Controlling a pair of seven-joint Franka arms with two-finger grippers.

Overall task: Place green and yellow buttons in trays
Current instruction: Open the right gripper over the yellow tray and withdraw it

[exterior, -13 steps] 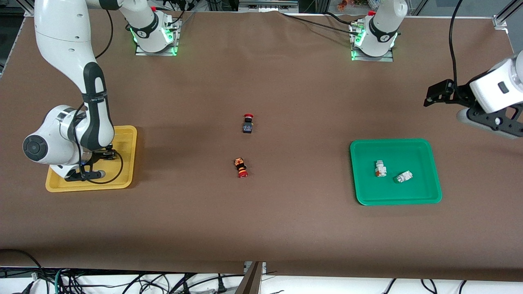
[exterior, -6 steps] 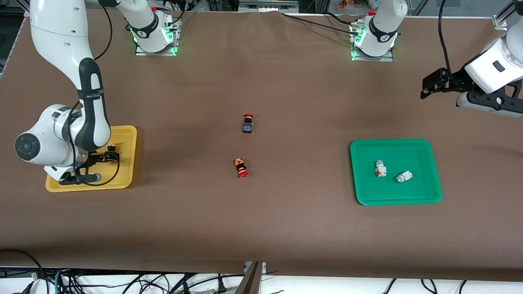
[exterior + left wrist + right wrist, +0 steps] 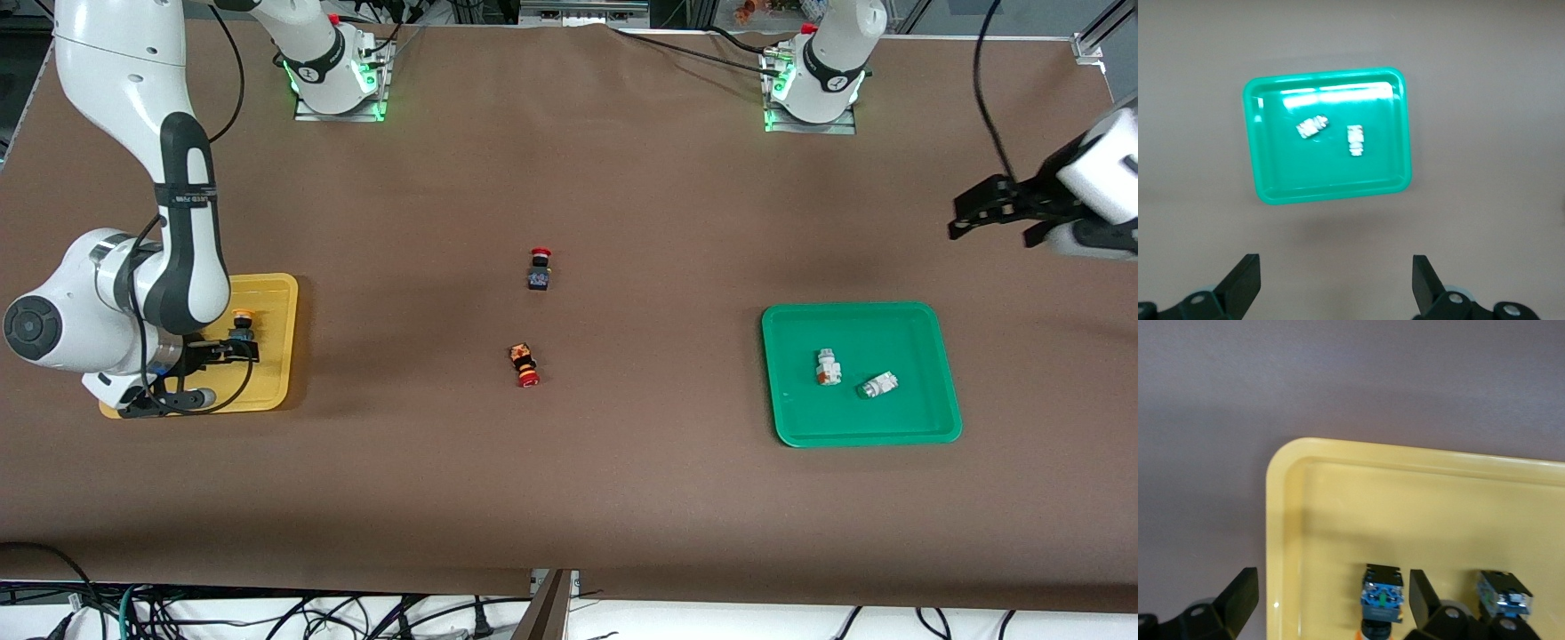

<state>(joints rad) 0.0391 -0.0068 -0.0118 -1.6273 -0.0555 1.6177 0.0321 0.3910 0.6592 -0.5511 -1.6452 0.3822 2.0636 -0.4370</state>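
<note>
The yellow tray (image 3: 272, 382) lies at the right arm's end of the table. One yellow button (image 3: 241, 325) lies in it. My right gripper (image 3: 206, 373) hangs low over this tray, open. In the right wrist view that button (image 3: 1381, 597) lies loose between the spread fingers, close to one of them. A second yellow button (image 3: 1503, 595) lies beside it on the yellow tray (image 3: 1288, 520). The green tray (image 3: 800, 418) holds two green buttons (image 3: 828, 366) (image 3: 878, 384). My left gripper (image 3: 994, 218) is open and empty, up over bare table beside the green tray (image 3: 1265, 187).
Two red-capped buttons lie mid-table, one (image 3: 539, 268) farther from the front camera than the other (image 3: 524, 365). Brown table surface stretches between the two trays and around them.
My right gripper has opened and let the yellow button go in the yellow tray, and the arm has drawn back off it. My left gripper has swung toward its end of the table.
</note>
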